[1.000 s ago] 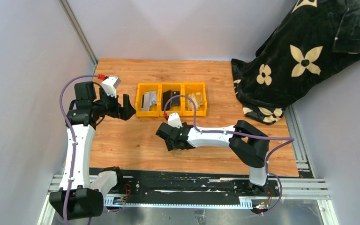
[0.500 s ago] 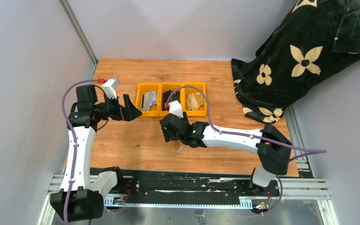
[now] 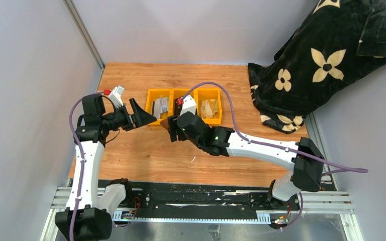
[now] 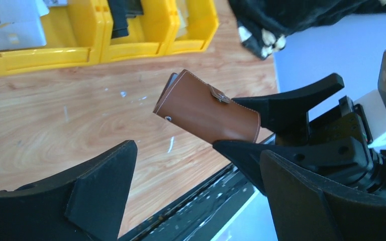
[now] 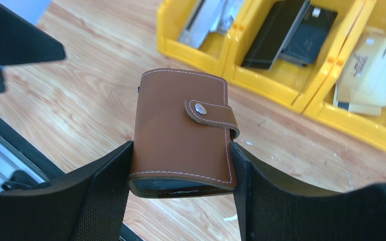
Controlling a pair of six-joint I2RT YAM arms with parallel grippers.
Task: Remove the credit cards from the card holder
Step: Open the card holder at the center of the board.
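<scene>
Top view, 9 o'clock: left gripper (image 3: 141, 114) is spread wide with nothing between its fingers, aimed toward 3 o'clock at the holder. The wood surface (image 3: 146, 150) lies below it. Near centre: the card holder (image 5: 181, 135) is held off the surface and folded shut, brown side out, with its snap tab (image 5: 212, 114) fastened. The right gripper (image 3: 173, 127) is pinched on it, one finger against each side edge. A dark edge shows at the holder's lower open end; whether that is a card I cannot tell. At 12 o'clock of the holder are the yellow bins (image 5: 276, 85), three compartments: grey/silver credit cards (image 5: 208, 20) left, black ones middle, tan ones right. At 2 o'clock is a black blanket (image 3: 326, 65) with cream flower motifs. Risks, as I judge them: the tab must be popped first, and a tug on it could drag the smooth leather out of a grip that bears only on the thin edges and drop it on the surface. The wide left fingers could strike the right fingers, since the two grippers sit near each other. Once the holder is unfolded, loose cards could slide out the lower end. Writing: none legible. There is a dark scribble on one tan card, too small to read, and no brand mark on the holder.
</scene>
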